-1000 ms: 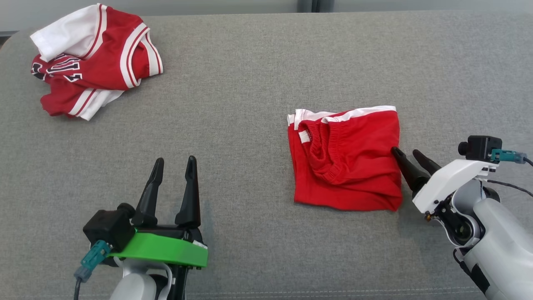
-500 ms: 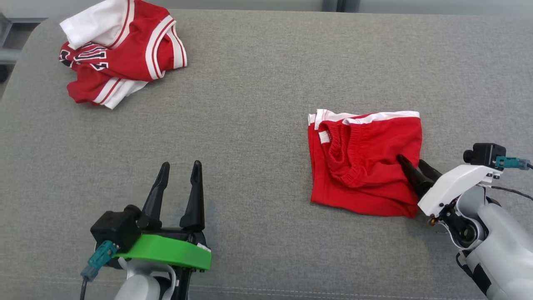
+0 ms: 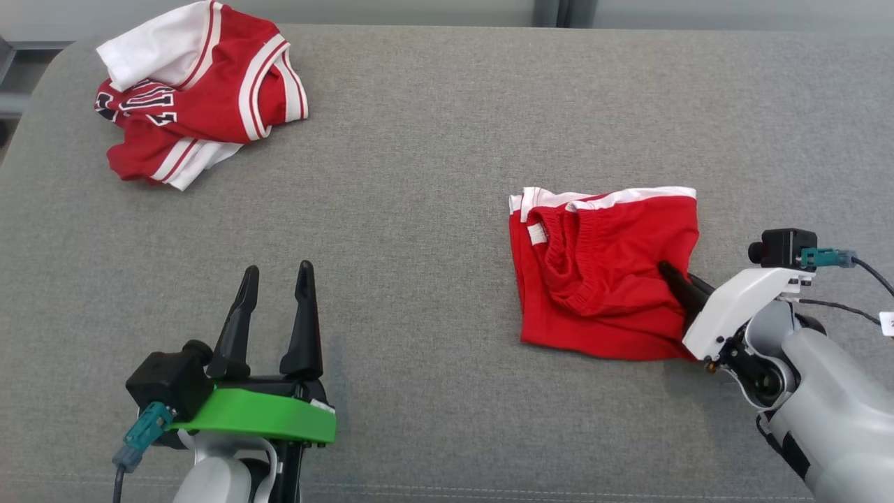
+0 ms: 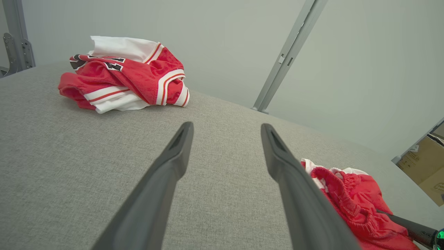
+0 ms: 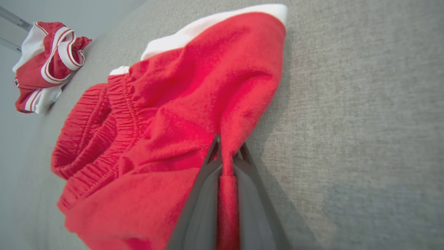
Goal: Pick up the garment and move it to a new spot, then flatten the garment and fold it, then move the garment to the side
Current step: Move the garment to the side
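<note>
On the grey padded surface [image 3: 419, 175], the folded red shorts [image 3: 604, 279] lie flat. A white hem strip runs along their far edge, and the elastic waistband is bunched open toward their left side. A small white label [image 3: 536, 234] sits inside the waistband near the shorts' far-left corner; any print on it is too small to read. At the shorts' right edge, the right gripper [image 3: 679, 274] has its two dark fingers closed narrowly on a pinch of red cloth, which in the right wrist view rises between them as a ridge. Well left of the shorts and nearer the robot, the left gripper [image 3: 277, 267] hovers with its fingers spread apart and nothing between them. Far left of the shorts and beyond them, a crumpled red-and-white jersey [image 3: 199, 91] lies in a heap. Black characters edged in white show on it, but the creases hide too much to read them.
</note>
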Available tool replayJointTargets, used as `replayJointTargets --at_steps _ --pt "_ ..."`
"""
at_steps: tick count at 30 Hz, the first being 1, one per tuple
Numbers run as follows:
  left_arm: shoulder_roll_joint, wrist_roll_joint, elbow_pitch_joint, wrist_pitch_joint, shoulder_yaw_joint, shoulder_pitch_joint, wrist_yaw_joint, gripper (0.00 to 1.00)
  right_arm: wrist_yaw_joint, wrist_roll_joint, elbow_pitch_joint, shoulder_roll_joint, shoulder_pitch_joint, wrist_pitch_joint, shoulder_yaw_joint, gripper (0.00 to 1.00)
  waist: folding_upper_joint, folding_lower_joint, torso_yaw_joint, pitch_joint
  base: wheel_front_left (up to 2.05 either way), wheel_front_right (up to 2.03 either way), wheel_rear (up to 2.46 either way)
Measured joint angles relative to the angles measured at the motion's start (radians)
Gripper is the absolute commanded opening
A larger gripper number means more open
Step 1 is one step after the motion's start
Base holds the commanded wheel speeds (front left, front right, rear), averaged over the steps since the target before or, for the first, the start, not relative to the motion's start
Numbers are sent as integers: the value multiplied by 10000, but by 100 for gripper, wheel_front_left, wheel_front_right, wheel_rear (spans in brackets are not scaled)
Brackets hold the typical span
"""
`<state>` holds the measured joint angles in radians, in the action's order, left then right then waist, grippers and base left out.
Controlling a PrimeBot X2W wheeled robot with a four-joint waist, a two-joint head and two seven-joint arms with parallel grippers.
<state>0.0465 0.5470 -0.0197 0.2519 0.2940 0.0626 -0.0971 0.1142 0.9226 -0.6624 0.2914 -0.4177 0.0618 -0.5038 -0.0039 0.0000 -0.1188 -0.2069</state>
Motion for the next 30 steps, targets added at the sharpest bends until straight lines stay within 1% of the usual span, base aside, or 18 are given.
replayJointTargets --at_steps 3,11,13,15,23,30 --pt "0 -63 -128 0 -17 -1 -2 100 17 -334 -2 353 -273 2 -222 0 0 0 150 -29 0 0 0" --pt "0 -217 -357 0 -12 0 -13 100 86 -1106 -29 1804 -1270 44 -282 0 0 0 638 -203 0 0 0" --pt "0 -314 -537 0 15 3 -13 100 88 -1452 -92 2477 -1640 198 -322 0 0 0 881 -368 0 0 0" --pt "0 -351 -571 0 46 7 -13 100 88 -1576 -113 2748 -1847 253 -320 0 0 0 982 -477 0 0 0" --pt "12 -890 -899 2 397 287 -13 100 88 -2036 -180 3682 -2842 516 -270 0 0 0 1262 -1074 0 0 0" --pt "88 -1223 -1177 -4 614 644 -12 100 88 -2127 -347 3981 -3568 625 -144 0 0 0 1322 -1707 0 0 0"
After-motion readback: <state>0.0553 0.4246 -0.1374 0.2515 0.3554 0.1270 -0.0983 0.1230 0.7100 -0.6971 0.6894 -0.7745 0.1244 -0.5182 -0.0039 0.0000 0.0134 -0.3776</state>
